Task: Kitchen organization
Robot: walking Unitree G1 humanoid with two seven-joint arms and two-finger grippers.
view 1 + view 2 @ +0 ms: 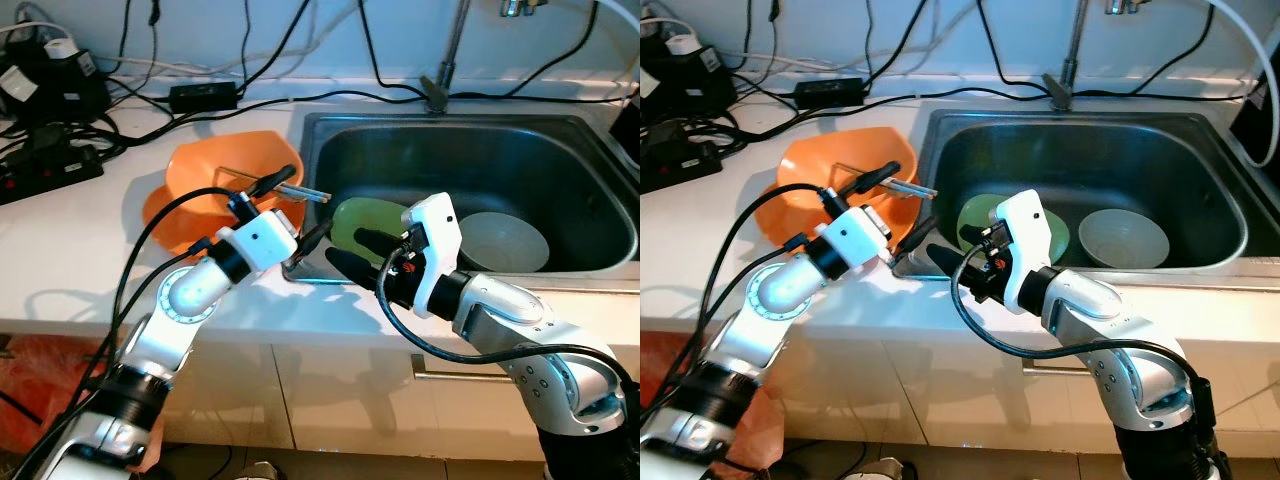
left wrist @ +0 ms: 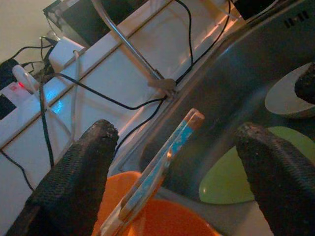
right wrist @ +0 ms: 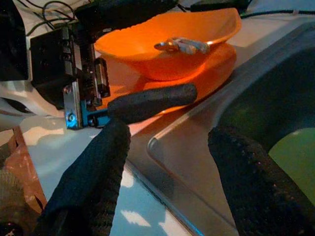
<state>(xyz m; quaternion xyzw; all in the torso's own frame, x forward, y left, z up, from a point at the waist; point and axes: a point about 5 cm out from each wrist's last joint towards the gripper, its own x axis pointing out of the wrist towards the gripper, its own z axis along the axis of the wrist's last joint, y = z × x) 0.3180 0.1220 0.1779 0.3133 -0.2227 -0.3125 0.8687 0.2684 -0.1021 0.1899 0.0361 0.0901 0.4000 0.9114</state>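
While left gripper point(image 1: 283, 208) hangs wide open by sink's near-left corner, nothing held: chopsticks point(image 1: 301, 191) lie between its fingers, resting in orange bowl point(image 1: 215, 175) on counter point(image 1: 70, 235). Judgement: centre fingers on sticks before closing. Right gripper point(image 1: 352, 252) spread wide, empty, above green plate point(image 1: 368, 220) in sink point(image 1: 590, 180); keep arms apart.

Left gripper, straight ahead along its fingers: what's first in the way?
Likely the chopsticks resting in the orange bowl: they run up between the open left gripper's fingers. Past them is the sink. Depth unclear.
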